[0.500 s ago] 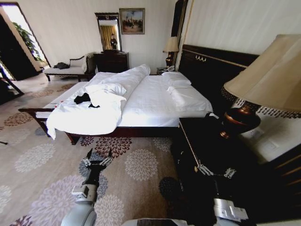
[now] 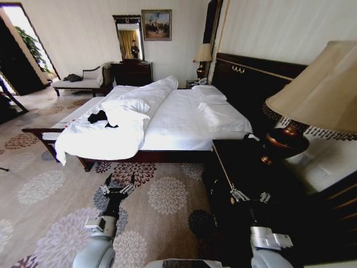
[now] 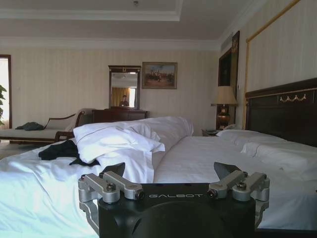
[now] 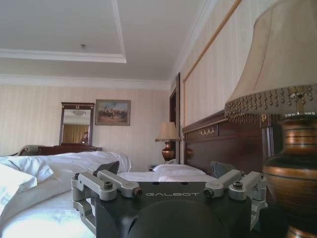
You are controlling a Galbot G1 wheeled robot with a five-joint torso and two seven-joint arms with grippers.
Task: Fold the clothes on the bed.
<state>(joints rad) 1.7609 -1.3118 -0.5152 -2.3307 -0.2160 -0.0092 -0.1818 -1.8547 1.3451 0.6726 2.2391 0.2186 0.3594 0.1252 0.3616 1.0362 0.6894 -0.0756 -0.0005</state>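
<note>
Nearest the head camera, the left gripper (image 2: 118, 185) hangs over the floral-patterned beige carpet (image 2: 50, 195) with its dark fingers spread apart and nothing between them; the word "GALBOT" reads in pale letters on its black housing in the left wrist view, flanked by grey metal linkages. The right gripper (image 2: 249, 196), likewise released and empty, hovers over the dark wooden nightstand (image 2: 234, 162) beside a bronze-ribbed table lamp with a fringed cream shade (image 2: 312, 95); it has shifted slightly up since half a second ago, as has the left one. Beyond them stands the large double bed with white sheets and a dark wooden headboard (image 2: 184, 120). The crumpled black soft T-shirt (image 2: 98, 117) lies on the rumpled white duvet (image 2: 100, 142) near the bed's foot, just beside a white pillow (image 2: 125, 109); its lettering cannot be read.
</note>
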